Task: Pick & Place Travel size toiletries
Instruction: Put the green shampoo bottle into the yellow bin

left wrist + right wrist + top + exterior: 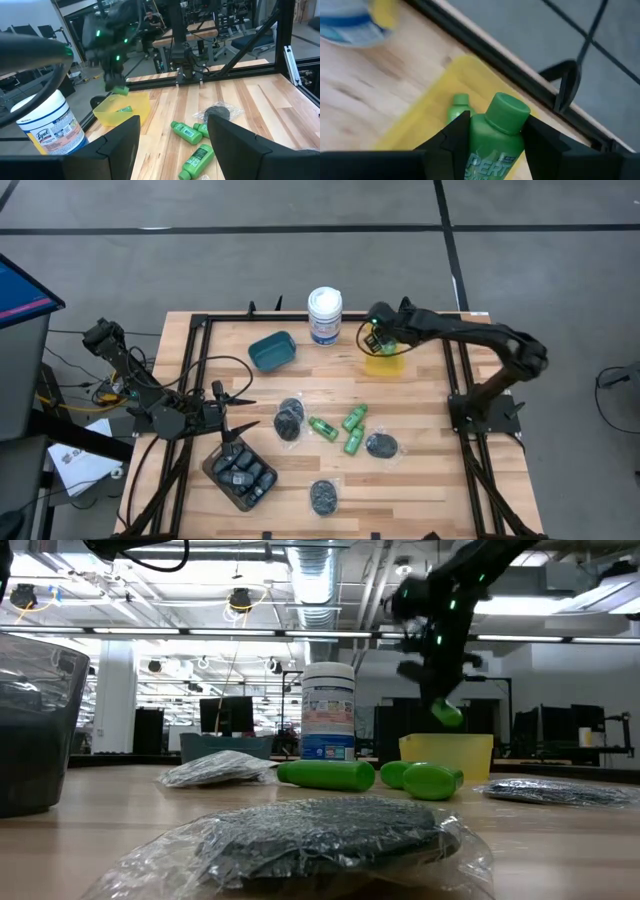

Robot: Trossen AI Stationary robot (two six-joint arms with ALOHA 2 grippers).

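Note:
My right gripper hangs over the yellow container at the table's far side, shut on a bright green mini bottle. Another green bottle lies inside that container. Three more green bottles lie on their sides mid-table, among round dark pieces in clear wrap. Dark oblong mini bottles fill a dark tray near the left front. My left gripper waits open well above that tray. My right gripper pinches the green bottle's body just below its cap, one finger on each side. The bottle lies along the fingers with its cap end past the fingertips. It is lifted clear, tilted, over the yellow container.
A tall white canister with a blue label stands at the far edge beside a teal container. Black frame rails run along the table's left, right and far sides. Bare wood lies between the mid-table items and the yellow container.

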